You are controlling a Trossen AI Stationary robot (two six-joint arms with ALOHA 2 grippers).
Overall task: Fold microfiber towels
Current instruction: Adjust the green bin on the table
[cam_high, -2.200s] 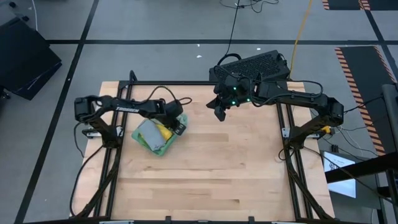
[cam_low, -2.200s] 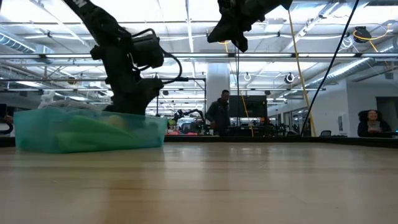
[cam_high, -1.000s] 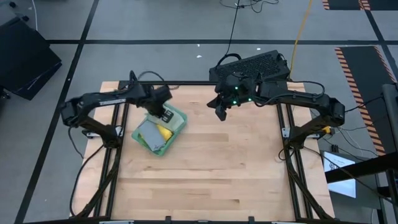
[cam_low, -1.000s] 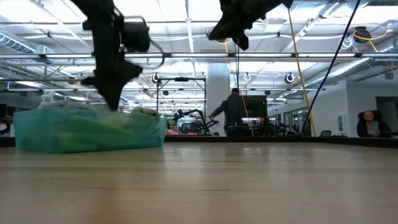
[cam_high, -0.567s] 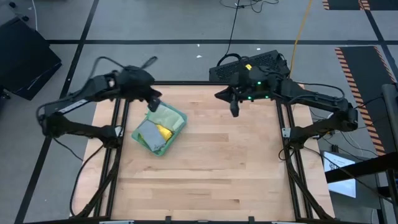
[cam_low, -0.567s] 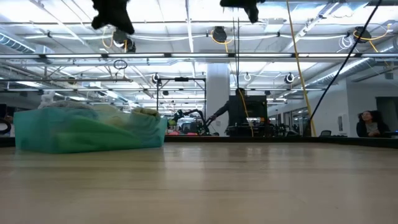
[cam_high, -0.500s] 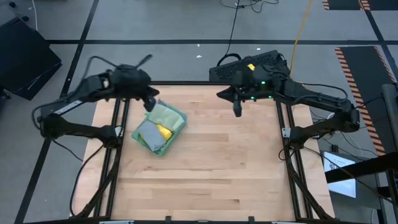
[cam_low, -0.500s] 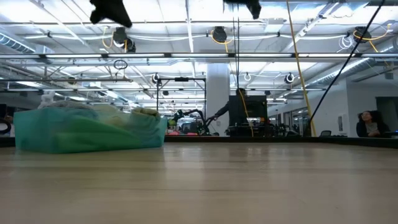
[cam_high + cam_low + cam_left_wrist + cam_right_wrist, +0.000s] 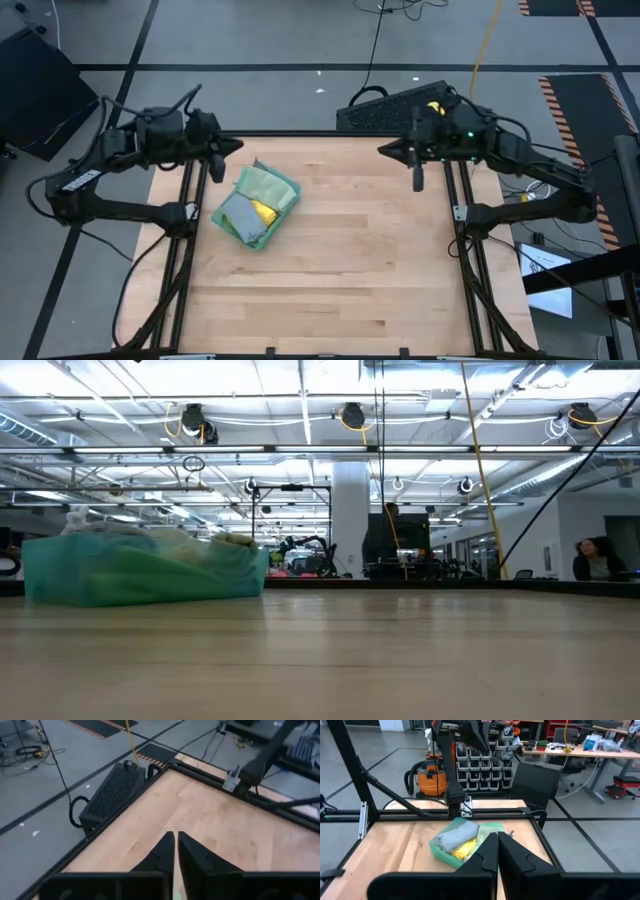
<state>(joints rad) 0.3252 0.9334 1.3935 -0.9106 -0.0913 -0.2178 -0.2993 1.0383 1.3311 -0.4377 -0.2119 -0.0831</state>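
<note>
towels (image 9: 256, 205) lie stacked right of the left gripper (image 9: 216, 163).

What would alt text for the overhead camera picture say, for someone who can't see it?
A folded stack of microfiber towels, grey, yellow and pale green, sits in a teal bin on a wooden table. The left gripper and right gripper, both shut and empty, are over the table's two side edges.

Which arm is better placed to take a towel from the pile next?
Probably the left: its gripper hangs just beyond the towel pile, while the right gripper is across the table. Both jaws are shut.
</note>
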